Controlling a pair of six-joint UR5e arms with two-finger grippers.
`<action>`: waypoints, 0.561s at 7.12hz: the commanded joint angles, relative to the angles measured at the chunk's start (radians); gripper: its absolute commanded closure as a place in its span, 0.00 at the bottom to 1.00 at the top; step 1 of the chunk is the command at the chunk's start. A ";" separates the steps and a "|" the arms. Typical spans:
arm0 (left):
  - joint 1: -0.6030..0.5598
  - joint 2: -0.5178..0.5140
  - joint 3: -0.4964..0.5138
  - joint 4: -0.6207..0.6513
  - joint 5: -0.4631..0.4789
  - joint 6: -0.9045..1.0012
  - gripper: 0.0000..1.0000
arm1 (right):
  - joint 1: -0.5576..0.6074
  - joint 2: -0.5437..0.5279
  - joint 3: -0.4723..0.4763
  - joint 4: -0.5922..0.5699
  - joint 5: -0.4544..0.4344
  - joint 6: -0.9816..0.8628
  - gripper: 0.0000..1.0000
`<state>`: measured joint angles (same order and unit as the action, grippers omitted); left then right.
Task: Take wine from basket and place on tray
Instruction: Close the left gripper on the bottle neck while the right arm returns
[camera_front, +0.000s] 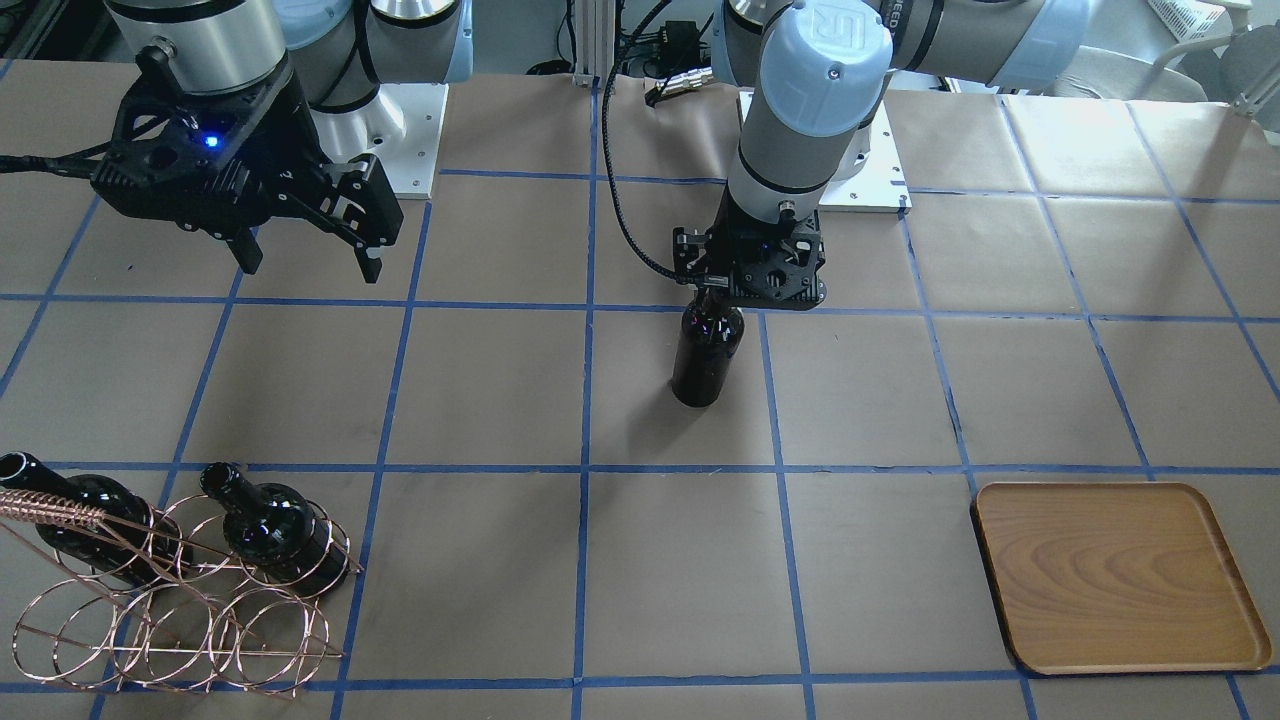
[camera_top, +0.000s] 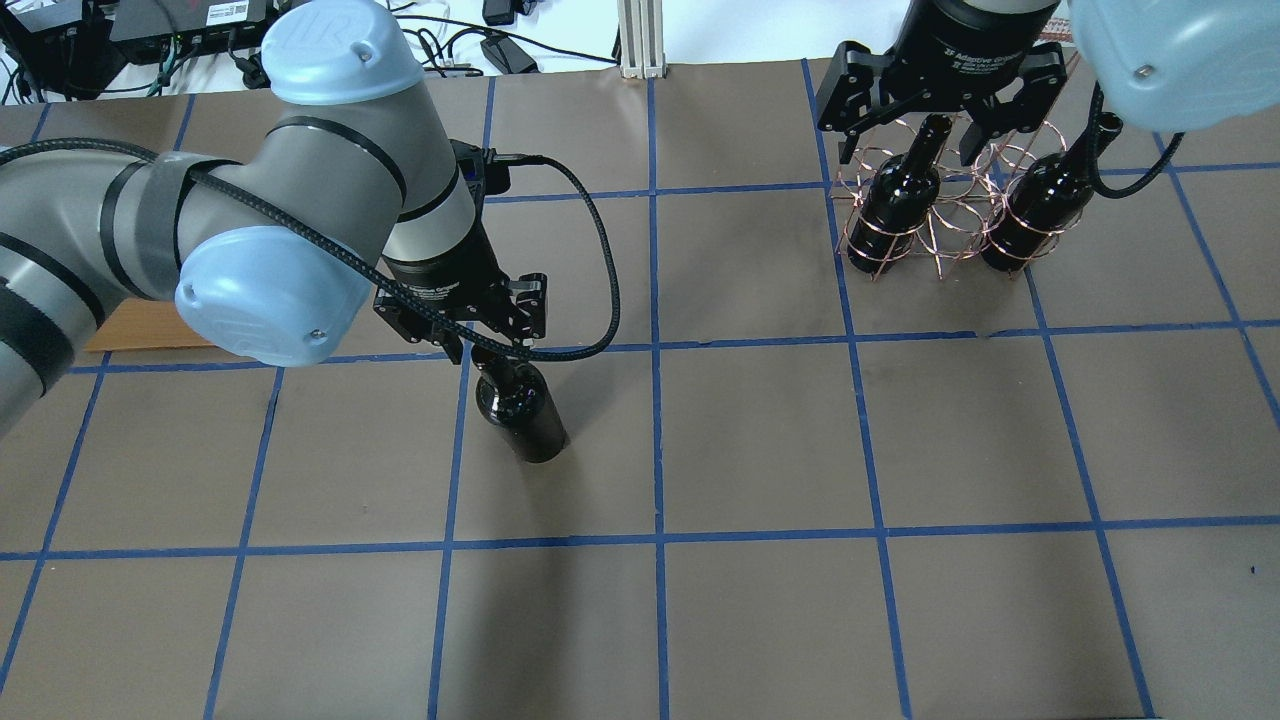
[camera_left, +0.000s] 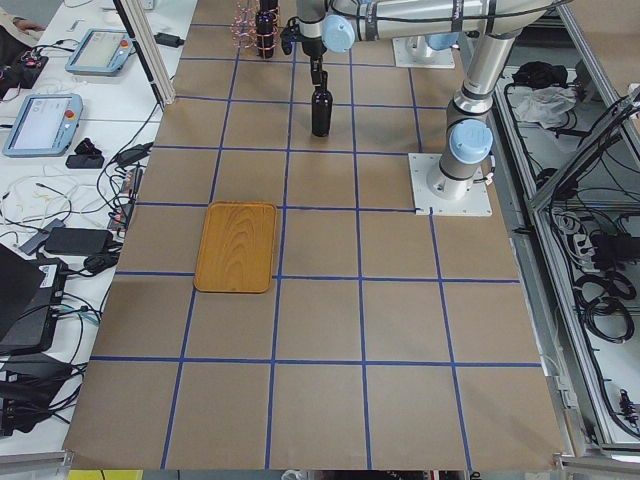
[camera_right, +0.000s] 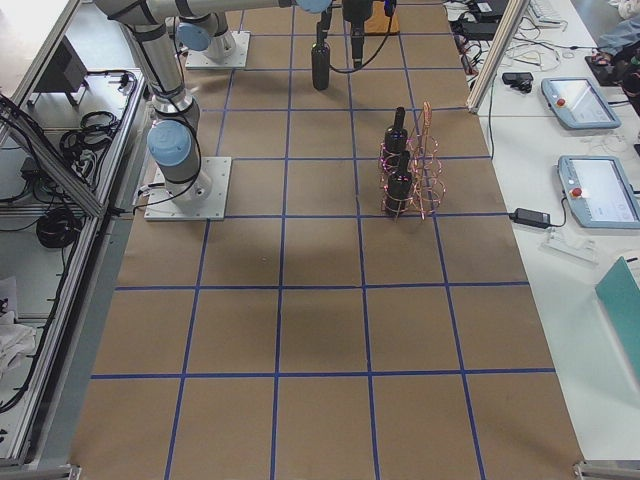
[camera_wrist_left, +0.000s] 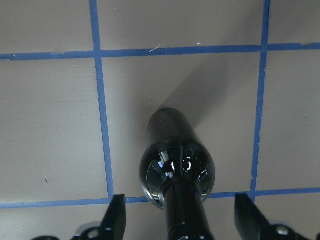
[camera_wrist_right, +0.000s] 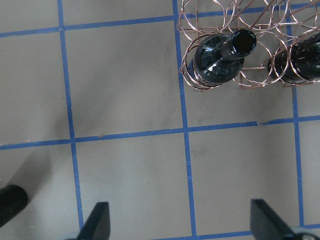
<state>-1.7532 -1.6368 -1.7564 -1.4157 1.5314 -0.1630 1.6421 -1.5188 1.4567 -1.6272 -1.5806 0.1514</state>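
One wine bottle (camera_front: 707, 355) stands upright on the worktop (camera_front: 500, 380) near its middle, between the blue tape lines, well apart from both the basket (camera_front: 180, 610) and the tray (camera_front: 1120, 580) and roughly between them. The left tool (camera_top: 490, 342) hangs straight above it with its jaws spread wide. In the left wrist view the two fingers (camera_wrist_left: 116, 215) sit either side of the slim neck with clear gaps, so it straddles the neck and grips nothing. The right tool (camera_front: 311, 268) hovers above the basket end of the worktop, also spread wide and holding nothing. In the overhead view it is over the neck of one of the racked bottles. The basket holds two more bottles (camera_top: 895, 205) (camera_top: 1045, 205), each seated in a copper ring with its neck pointing up and tilted. The tray lies flat on the worktop at the robot's left, with nothing on it
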 joint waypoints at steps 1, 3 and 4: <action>0.000 -0.003 0.000 -0.005 0.001 -0.003 0.36 | 0.001 0.000 0.001 -0.002 0.001 0.000 0.00; 0.000 -0.006 0.000 -0.006 -0.002 -0.001 0.81 | 0.001 -0.001 0.001 -0.002 0.001 0.000 0.00; 0.001 -0.006 0.000 -0.006 -0.008 -0.001 0.96 | 0.001 -0.003 0.001 -0.002 0.001 0.000 0.00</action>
<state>-1.7531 -1.6418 -1.7564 -1.4213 1.5285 -0.1646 1.6429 -1.5207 1.4573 -1.6291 -1.5800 0.1518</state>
